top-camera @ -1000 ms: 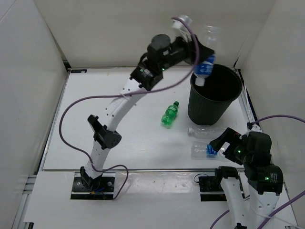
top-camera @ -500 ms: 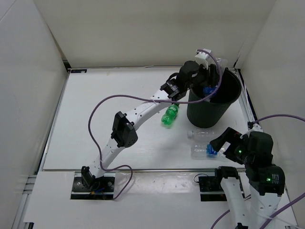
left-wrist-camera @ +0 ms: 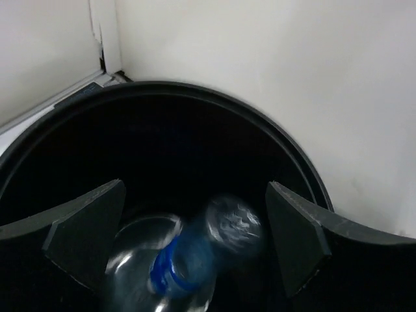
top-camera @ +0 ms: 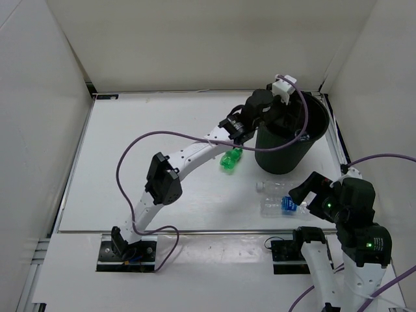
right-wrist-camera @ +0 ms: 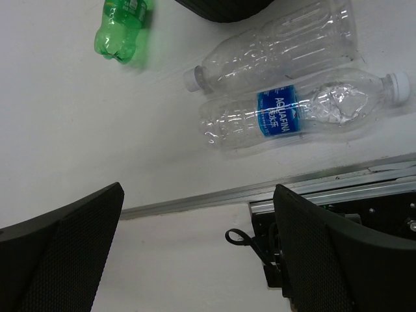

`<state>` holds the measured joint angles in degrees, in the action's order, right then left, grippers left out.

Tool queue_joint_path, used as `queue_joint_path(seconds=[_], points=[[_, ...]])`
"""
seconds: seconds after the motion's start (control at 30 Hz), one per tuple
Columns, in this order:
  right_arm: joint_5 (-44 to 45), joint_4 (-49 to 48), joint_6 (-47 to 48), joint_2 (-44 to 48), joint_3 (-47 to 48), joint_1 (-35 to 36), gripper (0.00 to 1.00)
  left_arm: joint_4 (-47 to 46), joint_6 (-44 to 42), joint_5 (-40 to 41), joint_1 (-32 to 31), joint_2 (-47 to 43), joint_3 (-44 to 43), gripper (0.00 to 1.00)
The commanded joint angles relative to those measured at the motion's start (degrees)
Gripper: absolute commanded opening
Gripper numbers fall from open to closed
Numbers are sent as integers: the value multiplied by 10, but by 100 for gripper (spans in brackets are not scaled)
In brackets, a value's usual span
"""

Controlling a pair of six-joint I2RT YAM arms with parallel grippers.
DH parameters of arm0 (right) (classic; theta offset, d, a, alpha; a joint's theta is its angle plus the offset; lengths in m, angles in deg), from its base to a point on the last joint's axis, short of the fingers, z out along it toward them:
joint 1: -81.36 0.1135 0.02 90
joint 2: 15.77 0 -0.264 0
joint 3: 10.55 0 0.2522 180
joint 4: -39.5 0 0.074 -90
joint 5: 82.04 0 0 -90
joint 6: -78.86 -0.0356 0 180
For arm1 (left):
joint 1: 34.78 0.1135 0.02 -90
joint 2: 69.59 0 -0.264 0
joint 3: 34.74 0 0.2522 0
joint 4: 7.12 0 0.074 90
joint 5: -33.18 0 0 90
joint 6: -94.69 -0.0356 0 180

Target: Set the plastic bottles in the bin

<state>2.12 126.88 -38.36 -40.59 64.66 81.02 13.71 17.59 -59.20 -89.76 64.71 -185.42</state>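
The left hand is hanging right over the mouth of the bin, out at the far right corner of the worktop, with its arm stretching across from the near left. In the left wrist view its fingers are standing spread wide apart, gripping nothing. Between them, down inside the black bin, a blue-labelled bottle is showing up as a blur, clear of both fingers. That one is sitting within the bin's walls, below the rim.

Three more bottles are lying on the worktop in front of the bin. The green bottle is lying close beside the bin's near-left side. The plain clear bottle is lying on its side just in front of the bin's base, with its white cap pointing left in the top view. Alongside it, nearer the front edge, the second blue-labelled bottle is lying on its side with its cap pointing the other way. The two are touching or very nearly so.

The right hand is hovering above the near right of the worktop, just beside those two clear bottles. Its fingers are gaping wide and holding nothing.
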Motion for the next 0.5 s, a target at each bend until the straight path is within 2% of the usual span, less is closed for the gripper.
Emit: queue_joint_path(seconds=[0.0,0.07,0.1,0.13,0.2,0.23,0.27,0.3,0.33,0.4,0.43,0.47], points=[[14,-10,-4,-6,7,3,99,-8,-94,5,-7,-160,62,100],[14,-16,-4,-1,2,3,99,-1,-49,55,17,-219,119,100],[14,-16,-4,-1,2,3,99,-1,-26,113,29,-250,195,100],[19,-16,-9,-1,-6,3,99,-1,7,125,44,-313,234,100],[19,-21,-9,6,-12,3,99,-1,25,118,101,-371,313,100],[19,-21,-9,11,-19,3,99,-1,36,84,126,-414,385,100],[19,-21,-9,11,-19,3,99,-1,67,41,185,-431,421,100],[19,-21,-9,16,-27,3,99,-1,85,-7,217,-445,456,100],[19,-21,-9,16,-35,3,99,-1,99,-107,246,-453,510,100],[24,-21,-14,21,-41,3,99,-1,93,-203,299,-436,537,100],[24,-21,-14,21,-41,3,99,-1,93,-279,305,-422,542,100],[24,-21,-14,21,-41,3,99,-1,85,-308,305,-386,542,100]])
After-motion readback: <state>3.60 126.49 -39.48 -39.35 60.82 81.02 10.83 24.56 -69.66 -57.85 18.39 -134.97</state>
